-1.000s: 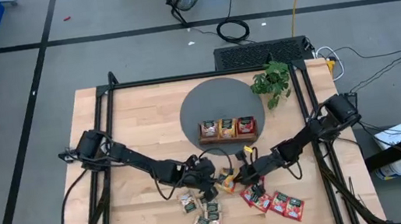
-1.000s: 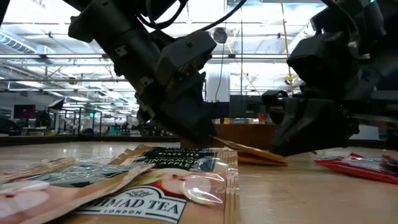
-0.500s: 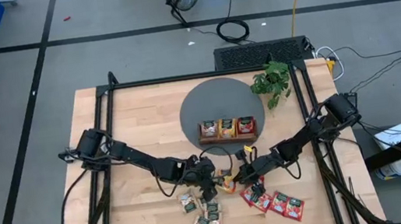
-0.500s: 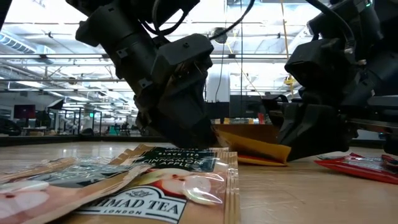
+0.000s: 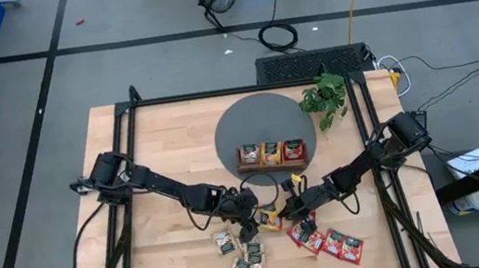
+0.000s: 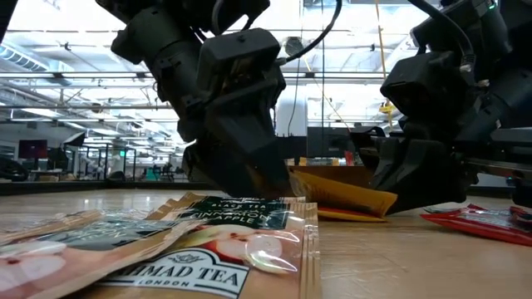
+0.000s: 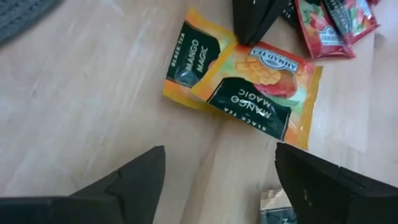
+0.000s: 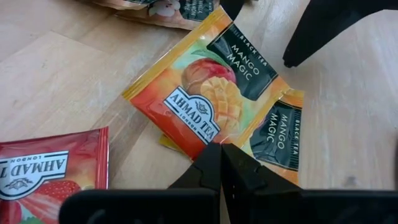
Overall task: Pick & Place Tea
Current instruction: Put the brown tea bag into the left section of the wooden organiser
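Left gripper (image 7: 214, 180): opened wide a moment ago, let go, held nothing.
Orange tea sachet (image 8: 208, 93): lay on table (image 5: 157, 146), between both grippers, tipped up.
Right gripper (image 8: 221, 163): shut tight on sachet edge.
Meaning: not handed over yet, left grasp probably next.

A brown wooden tray (image 5: 272, 164) sits on a round gray mat (image 5: 252, 125) on the wooden counter (image 5: 166, 144), with a green leafy plant (image 5: 326, 97) just beside the mat near the counter's corner.
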Robot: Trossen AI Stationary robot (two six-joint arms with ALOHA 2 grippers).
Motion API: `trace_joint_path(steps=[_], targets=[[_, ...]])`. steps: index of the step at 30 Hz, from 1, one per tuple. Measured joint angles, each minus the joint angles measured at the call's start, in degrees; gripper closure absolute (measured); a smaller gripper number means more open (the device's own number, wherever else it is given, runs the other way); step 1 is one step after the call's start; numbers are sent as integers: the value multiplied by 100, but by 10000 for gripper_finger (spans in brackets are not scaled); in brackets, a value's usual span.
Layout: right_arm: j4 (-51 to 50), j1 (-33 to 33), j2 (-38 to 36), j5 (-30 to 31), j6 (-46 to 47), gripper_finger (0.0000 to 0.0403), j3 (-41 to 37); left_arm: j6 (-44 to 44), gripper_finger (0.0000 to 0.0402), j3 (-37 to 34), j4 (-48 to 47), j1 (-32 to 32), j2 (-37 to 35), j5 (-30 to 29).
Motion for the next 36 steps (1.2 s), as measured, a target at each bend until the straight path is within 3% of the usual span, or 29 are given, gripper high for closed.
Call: trace_joint_path(steps=[6,12,15,21,23,30,36], targets=[[-9,0,2,4,-21,403,-4,180,122,0,5,26,-32,92],[-11,0,4,8,-24,403,-4,2274,140,13,-126,-250,-61,-76],[-11,-4,4,19,-25,403,-4,3228,151,13,-122,-496,-61,-645],[1,-24,7,21,-45,403,-7,4962,171,13,20,-919,-59,-2677],[15,-25,7,21,-45,403,-9,5297,179,13,178,-963,-40,-3066],[56,-31,9,19,-3,403,-9,6011,204,17,558,-887,75,-2527],[72,-114,11,4,184,403,-9,6732,219,15,1088,-918,320,-2466]])
